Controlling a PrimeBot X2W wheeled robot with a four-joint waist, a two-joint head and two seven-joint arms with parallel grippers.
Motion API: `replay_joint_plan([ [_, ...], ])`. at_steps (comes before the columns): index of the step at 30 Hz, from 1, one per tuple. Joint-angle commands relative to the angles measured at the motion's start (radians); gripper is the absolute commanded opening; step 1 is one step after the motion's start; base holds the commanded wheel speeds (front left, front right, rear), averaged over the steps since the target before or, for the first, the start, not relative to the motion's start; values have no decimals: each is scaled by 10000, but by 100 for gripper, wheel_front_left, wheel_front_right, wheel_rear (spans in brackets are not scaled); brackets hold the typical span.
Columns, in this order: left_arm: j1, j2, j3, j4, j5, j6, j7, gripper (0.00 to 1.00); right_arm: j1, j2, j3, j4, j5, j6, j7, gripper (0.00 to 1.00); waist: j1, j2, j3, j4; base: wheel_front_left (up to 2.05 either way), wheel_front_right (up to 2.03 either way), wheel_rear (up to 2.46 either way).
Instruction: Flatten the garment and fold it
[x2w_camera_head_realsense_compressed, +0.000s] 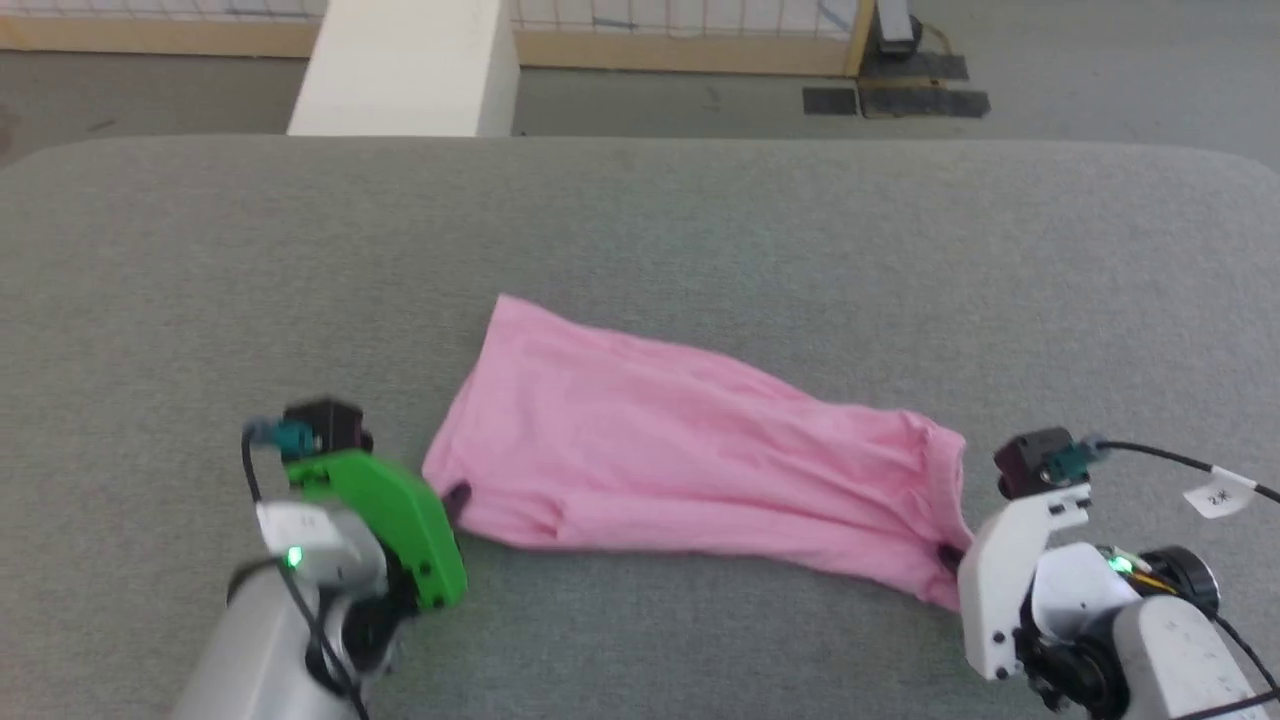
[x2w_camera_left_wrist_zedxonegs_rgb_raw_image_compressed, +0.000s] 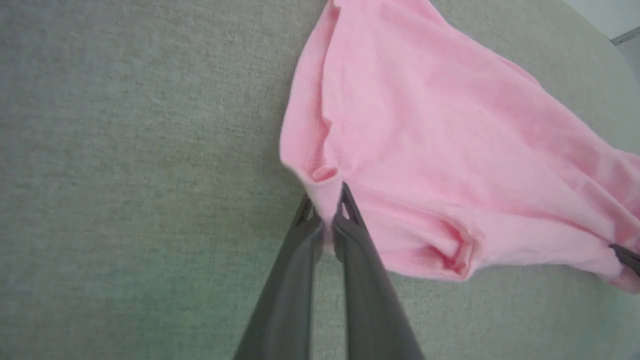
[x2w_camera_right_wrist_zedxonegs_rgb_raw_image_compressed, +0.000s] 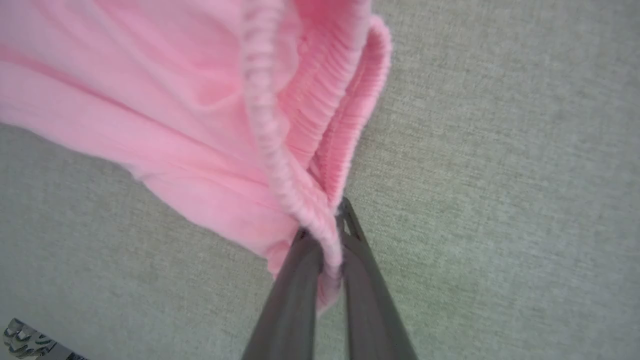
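Left fingers (x2w_camera_left_wrist_zedxonegs_rgb_raw_image_compressed: 295, 280) are shown pinched shut on a hem corner (x2w_camera_left_wrist_zedxonegs_rgb_raw_image_compressed: 322, 175) of the shorts (x2w_camera_head_realsense_compressed: 680, 450), which lie rumpled across the desk (x2w_camera_head_realsense_compressed: 640, 220). Right fingers (x2w_camera_right_wrist_zedxonegs_rgb_raw_image_compressed: 295, 300) are clamped on the waistband (x2w_camera_right_wrist_zedxonegs_rgb_raw_image_compressed: 320, 115). The cloth is judged light and limp, best held at these firmer edges.

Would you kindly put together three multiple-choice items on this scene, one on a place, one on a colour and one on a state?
1. Where does the right gripper hold the garment? A. gathered waistband B. leg hem C. middle of the fabric
2. What colour is the garment? A. white B. light pink C. blue
3. How is the left gripper? A. wide open B. shut on nothing C. shut on the garment's edge
Answers: 1 A, the ribbed elastic sits in its grip; 2 B, plainly pink throughout; 3 C, a fabric fold is pinched in it.
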Motion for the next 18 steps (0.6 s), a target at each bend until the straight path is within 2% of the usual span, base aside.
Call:
replay_joint_plan([
  [1,471,12,57,-246,-26,156,-98,0,238,-156,62,-91,181,-17,163,0,0,66,-311,272,0,0,0],
  [8,2739,-130,140,-1704,-207,920,-170,0,1000,-912,206,-553,1009,-17,939,0,0,66,-688,384,0,0,0],
  [13,3665,-172,78,-2174,-191,1275,-157,0,1365,-1060,80,-706,1127,-17,1161,0,0,66,-778,475,0,0,0],
  [14,3714,-209,90,-2241,-223,1277,-201,36,1399,-1027,47,-731,1114,-17,1123,0,0,66,-775,485,0,0,0],
  [15,3733,-223,100,-2278,-229,1278,-242,92,1421,-971,-2,-734,1124,-17,1083,15,0,66,-782,486,0,0,0],
  [16,3748,-221,98,-2296,-226,1283,-260,100,1452,-924,-14,-726,1110,-17,1073,100,0,66,-790,484,0,0,0],
  [18,3726,-224,131,-2371,-264,1286,-270,100,1484,-857,-17,-744,1094,-17,1026,100,0,66,-798,450,0,0,0],
])
